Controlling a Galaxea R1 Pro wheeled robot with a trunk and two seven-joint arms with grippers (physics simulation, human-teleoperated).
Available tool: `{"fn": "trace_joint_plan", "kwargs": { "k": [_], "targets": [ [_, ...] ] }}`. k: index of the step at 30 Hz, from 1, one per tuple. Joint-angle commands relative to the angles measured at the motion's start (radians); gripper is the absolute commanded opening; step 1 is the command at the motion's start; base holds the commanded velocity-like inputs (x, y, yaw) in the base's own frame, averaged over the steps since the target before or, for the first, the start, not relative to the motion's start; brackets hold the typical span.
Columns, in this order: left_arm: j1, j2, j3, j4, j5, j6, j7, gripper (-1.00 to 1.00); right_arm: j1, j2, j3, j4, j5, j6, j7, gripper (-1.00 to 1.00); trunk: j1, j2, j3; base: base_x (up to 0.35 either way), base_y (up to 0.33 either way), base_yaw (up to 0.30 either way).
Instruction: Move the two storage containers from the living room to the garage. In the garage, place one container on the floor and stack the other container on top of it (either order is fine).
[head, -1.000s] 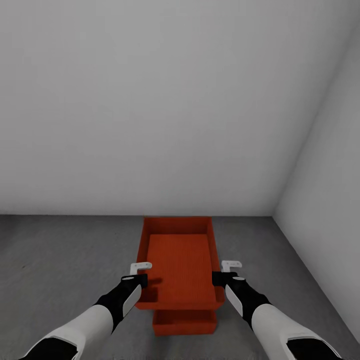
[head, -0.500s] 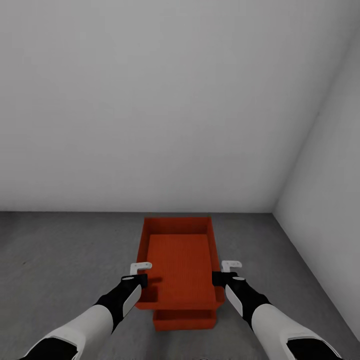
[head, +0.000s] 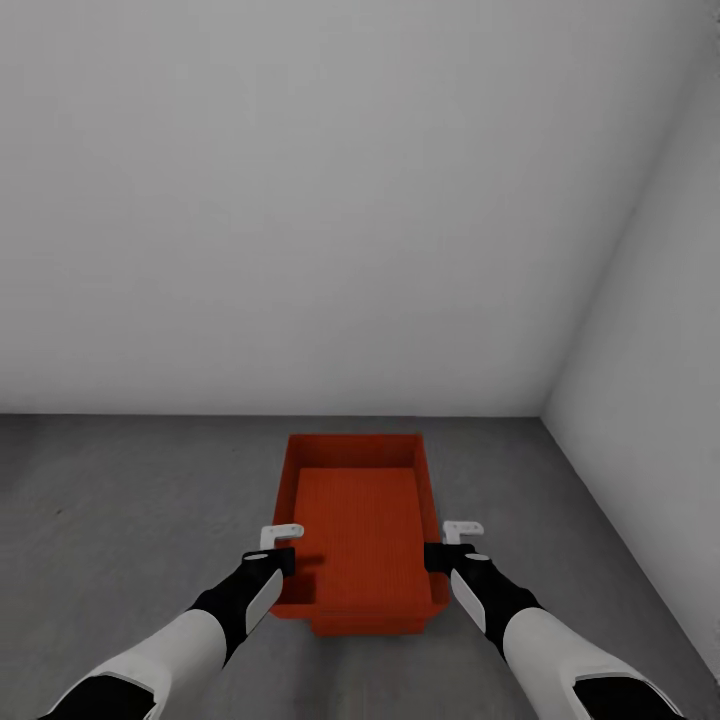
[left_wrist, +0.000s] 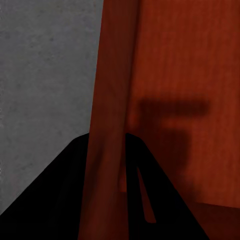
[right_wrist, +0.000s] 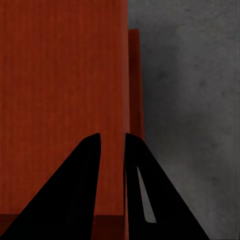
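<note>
One red-orange rectangular lidless bin (head: 358, 520) is gripped by its side walls in the left end effector (head: 281, 547) and right end effector (head: 452, 545). It is held just above the second identical bin (head: 365, 627), which rests on the dark grey concrete floor (head: 120, 520). Transport is judged complete; only lining up over the lower bin, lowering and release are left.

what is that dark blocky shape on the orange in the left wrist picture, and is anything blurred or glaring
Left wrist view: the blocky shape is a shadow cast on the held container's floor, probably from the left gripper. Head view: a matching shadow lies beside that gripper; light is flat, with no glare. Right wrist view: the right gripper is a black, detail-less silhouette; the concrete floor looks softly mottled.
</note>
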Motion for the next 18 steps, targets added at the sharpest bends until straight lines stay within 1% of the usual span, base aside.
{"fn": "trace_joint_plan", "kwargs": {
  "k": [1,6,8,11,18],
  "targets": [
    [-0.001,0.043,0.059,-0.006,-0.014,-0.019,0.008,-1.00,0.000,-0.004,-0.021,0.000,-0.006,0.005,0.000,-1.00,-0.001,-0.001,-0.001,-0.316,0.000,0.000],
    [-0.001,0.043,0.059,-0.006,-0.014,-0.019,0.008,-1.00,0.000,-0.004,-0.021,0.000,-0.005,0.009,0.000,-1.00,-0.001,-0.001,-0.001,-0.313,0.000,0.000],
    [-0.001,0.043,0.059,-0.006,-0.014,-0.019,0.008,-1.00,0.000,-0.004,-0.021,0.000,-0.006,0.010,0.000,-1.00,-0.001,-0.001,-0.001,-0.213,0.000,0.000],
    [-0.001,0.044,0.059,-0.006,-0.014,-0.019,0.008,-1.00,0.000,-0.003,-0.021,0.000,-0.006,0.005,0.000,-1.00,-0.001,-0.001,-0.001,-0.084,0.000,0.000],
    [-0.001,0.043,0.059,-0.006,-0.014,-0.019,0.008,-1.00,0.000,-0.002,-0.021,0.001,-0.005,0.006,0.002,-1.00,-0.001,-0.001,-0.001,-0.015,0.000,0.000]
  ]
}}
